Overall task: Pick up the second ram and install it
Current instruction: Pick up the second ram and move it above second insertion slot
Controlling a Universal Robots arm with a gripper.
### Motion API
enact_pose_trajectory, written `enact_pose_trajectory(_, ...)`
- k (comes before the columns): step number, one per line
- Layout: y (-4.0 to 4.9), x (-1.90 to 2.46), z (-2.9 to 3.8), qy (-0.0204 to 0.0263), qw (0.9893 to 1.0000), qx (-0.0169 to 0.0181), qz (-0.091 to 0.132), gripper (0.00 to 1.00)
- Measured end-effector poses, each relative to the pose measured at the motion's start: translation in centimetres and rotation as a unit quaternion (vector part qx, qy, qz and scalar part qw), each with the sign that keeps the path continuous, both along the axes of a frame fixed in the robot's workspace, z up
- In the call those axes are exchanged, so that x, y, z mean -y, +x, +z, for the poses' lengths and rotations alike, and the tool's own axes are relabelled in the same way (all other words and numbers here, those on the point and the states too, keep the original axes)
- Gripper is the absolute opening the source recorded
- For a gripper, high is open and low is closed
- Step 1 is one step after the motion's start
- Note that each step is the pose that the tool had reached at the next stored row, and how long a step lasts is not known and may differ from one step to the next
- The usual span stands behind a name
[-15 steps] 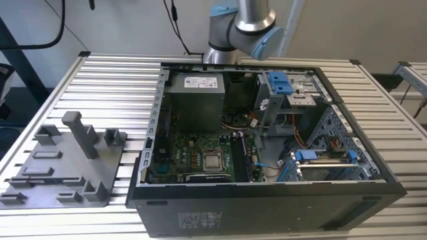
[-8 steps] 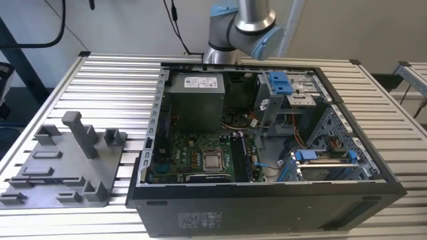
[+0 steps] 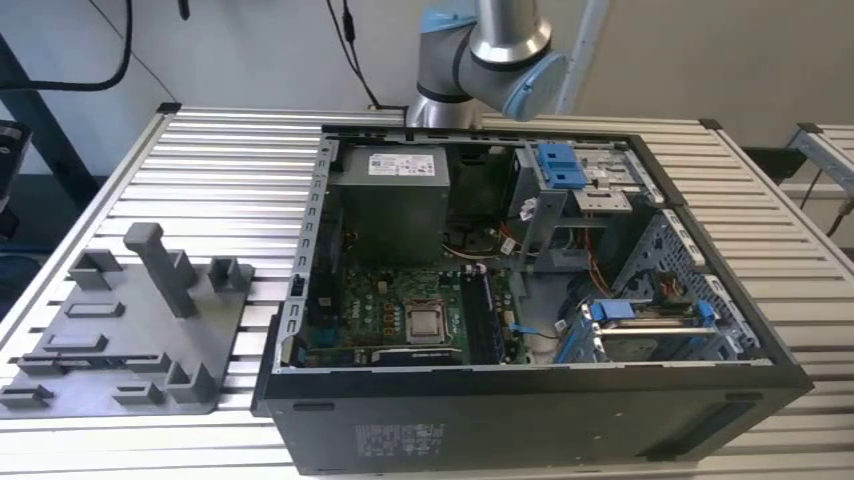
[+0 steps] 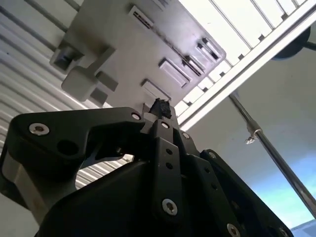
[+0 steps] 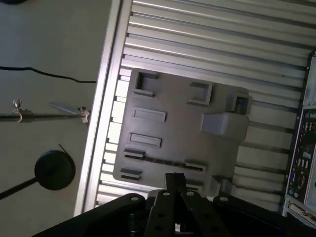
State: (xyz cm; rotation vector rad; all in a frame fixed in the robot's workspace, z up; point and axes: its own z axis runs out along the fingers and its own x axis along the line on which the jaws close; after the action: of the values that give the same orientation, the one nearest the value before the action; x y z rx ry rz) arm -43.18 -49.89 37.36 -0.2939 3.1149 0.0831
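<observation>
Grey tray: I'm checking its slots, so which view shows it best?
The first wrist view: the grey tray lies nearly whole, seen from above, slots plain. The exterior view shows it slantwise beside the computer case; the second wrist view shows part, tilted.

An open computer case [image 3: 534,425] lies on a slatted metal table [image 3: 227,170], its motherboard [image 3: 380,300] facing up. Beside it, on the exterior view's left, sits a grey tray [image 3: 120,365] with a tall post [image 3: 163,265] leaning slightly. The arm [image 3: 487,55] stands behind the case's far edge.
</observation>
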Motion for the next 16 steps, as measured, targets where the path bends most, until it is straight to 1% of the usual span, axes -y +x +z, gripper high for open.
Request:
enact_pose_trajectory(2,0.0,0.0,0.0,0.0,0.9998,0.0,0.018,0.11)
enact_pose_trajectory(4,0.0,0.0,-0.01,0.0,0.9994,0.0,0.036,0.11)
enact_pose_trajectory(6,0.0,0.0,-0.01,0.0,0.9985,0.0,0.054,0.11)
enact_pose_trajectory(8,0.0,0.0,-0.01,0.0,0.9974,0.0,0.072,0.11)
enact_pose_trajectory(10,0.0,0.0,-0.01,0.0,0.9959,0.0,0.091,0.11)
enact_pose_trajectory(12,0.0,0.0,-0.01,0.0,0.9941,0.0,0.109,0.11)
enact_pose_trajectory(14,0.0,0.0,-0.01,-0.0001,0.992,0.0,0.126,0.11)
enact_pose_trajectory(16,0.0,0.0,-0.02,-0.0001,0.9896,0.0,0.144,0.11)
